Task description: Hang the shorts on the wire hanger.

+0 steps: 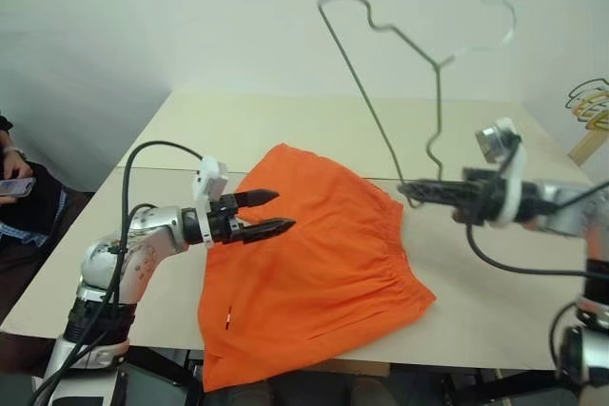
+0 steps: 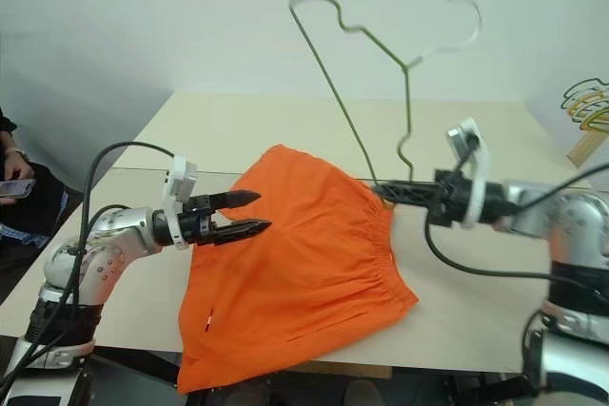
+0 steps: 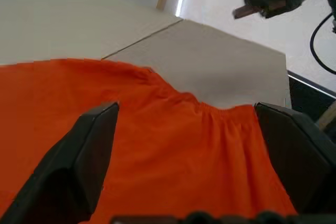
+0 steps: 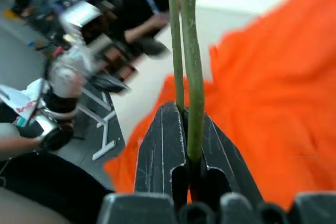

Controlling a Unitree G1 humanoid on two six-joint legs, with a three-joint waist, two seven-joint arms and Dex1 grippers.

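Wire hanger (image 1: 381, 121) in R gripper (image 1: 411, 192) over shorts (image 1: 314, 263)

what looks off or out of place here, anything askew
The wire hanger stands nearly upright in the air, hook to one side, pinched at one end by the shut right gripper. The shorts lie rumpled on the table, one leg hanging over the near edge. The left gripper is open above them, holding nothing.
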